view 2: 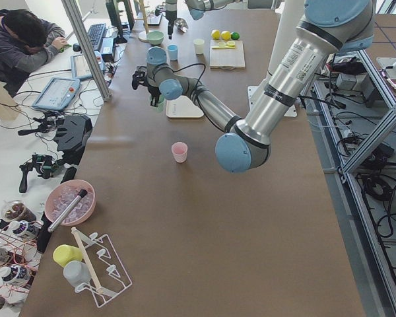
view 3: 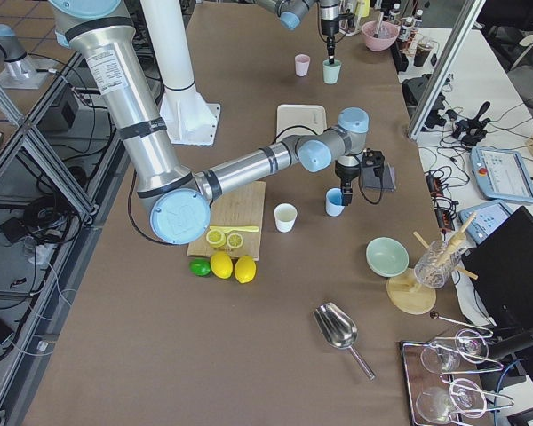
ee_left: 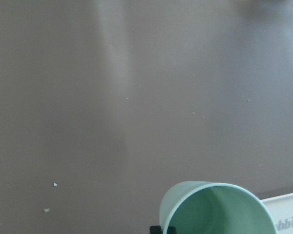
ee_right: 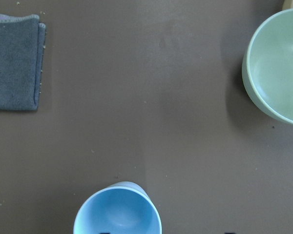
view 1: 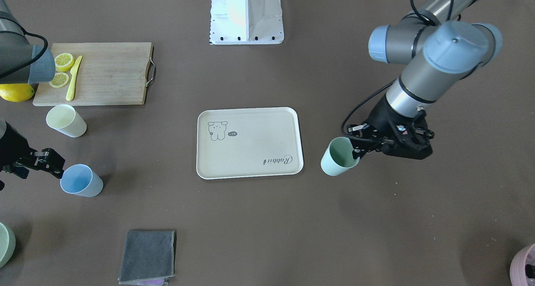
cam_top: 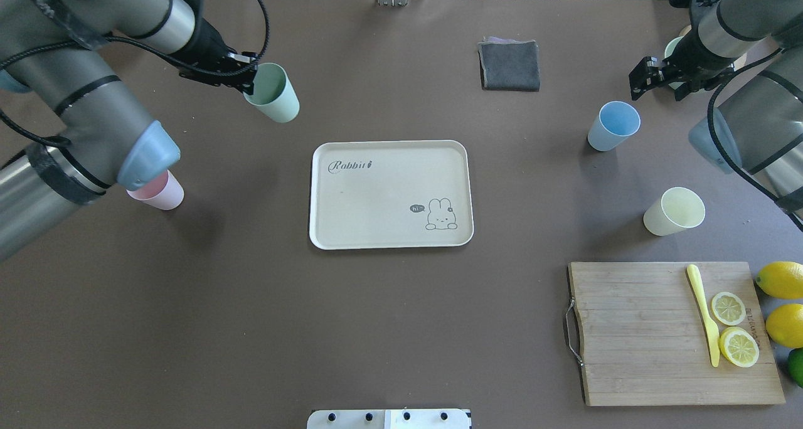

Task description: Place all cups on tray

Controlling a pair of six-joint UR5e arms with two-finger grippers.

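My left gripper point(cam_top: 249, 85) is shut on the rim of the mint green cup point(cam_top: 273, 94) and holds it tilted, to the far left of the cream tray point(cam_top: 376, 197). The wrist view shows this cup point(ee_left: 219, 209) with a tray corner beside it. My right gripper point(cam_top: 659, 85) is open just beyond the light blue cup point(cam_top: 613, 126), apart from it; the cup point(ee_right: 118, 210) stands upright. The pale yellow cup point(cam_top: 674, 211) stands right of the tray. The pink cup point(cam_top: 160, 194) stands left of it, partly hidden by my left arm. The tray holds no cups.
A wooden cutting board point(cam_top: 640, 335) with lemon slices and a yellow knife lies at the near right, with lemons beside it. A folded grey cloth point(cam_top: 509, 65) lies beyond the tray. A sage-green bowl point(ee_right: 278, 68) sits near my right gripper. A mauve pot point(view 1: 524, 265) stands at the far left corner.
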